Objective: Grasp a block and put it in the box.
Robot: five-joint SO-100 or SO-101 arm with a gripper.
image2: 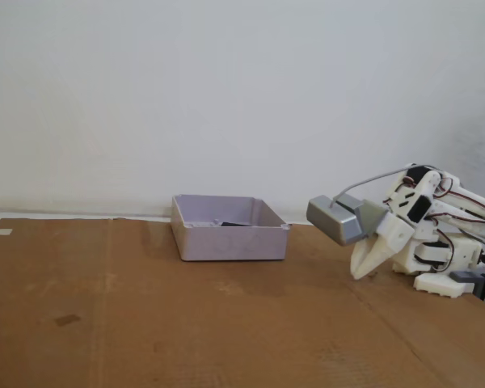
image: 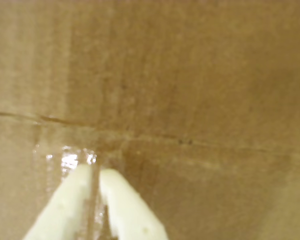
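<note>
Gripper (image: 96,172): white, two fingers, tips nearly touching with only a thin slit between them; nothing held. In the wrist view the tips point at bare cardboard (image: 190,75), beside a glossy strip of tape (image: 65,159). In the fixed view the gripper (image2: 361,271) points down, tips at or just above the cardboard (image2: 186,323), at the right side.

Box (image2: 229,228): pale lavender-grey, open top, on the cardboard left of the arm, well apart from the gripper.

Block (image2: 233,224): dark shape visible over the box's front wall, lying inside the box.

Camera (image2: 337,220): grey cuboid with cable, mounted above the gripper.
</note>
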